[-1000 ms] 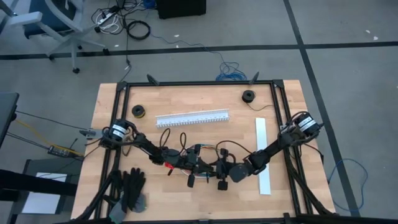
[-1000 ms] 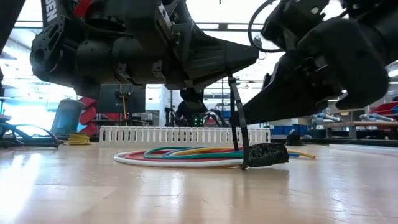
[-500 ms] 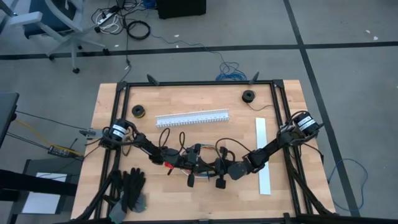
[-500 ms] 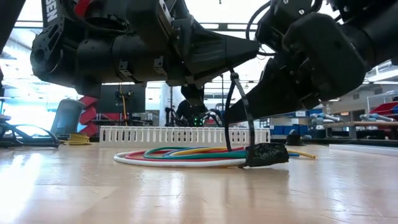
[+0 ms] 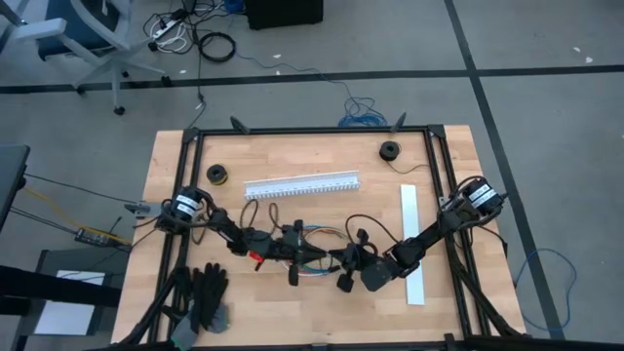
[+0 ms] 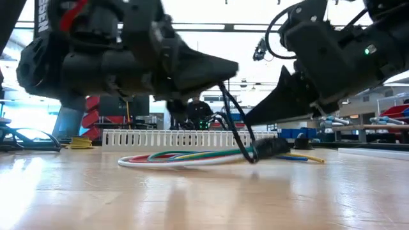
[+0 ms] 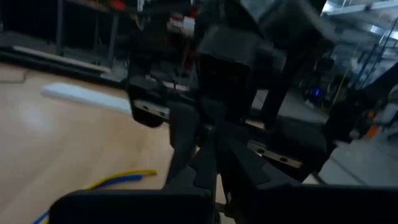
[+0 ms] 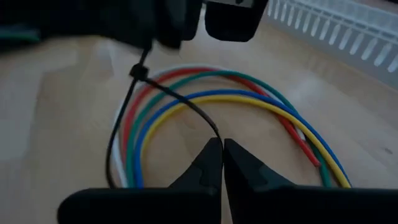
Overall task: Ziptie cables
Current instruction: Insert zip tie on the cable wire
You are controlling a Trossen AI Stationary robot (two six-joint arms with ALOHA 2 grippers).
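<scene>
On the left, we see the left gripper (image 5: 310, 255) low over the middle of the wooden table (image 5: 175, 166), its fingers pressed together on the tail of a black zip tie (image 8: 138, 73). Just beneath and between the two arms lie the cables (image 6: 185, 157), a flat loop of red, green, blue, yellow and white wires resting on the table, with the tie looped around them. Behind them, on the far side, stands the white slotted channel (image 5: 301, 184). On the right, the right gripper (image 8: 222, 149) comes in low, its fingertips closed together, pinching one side of the tie's loop just above the cables
</scene>
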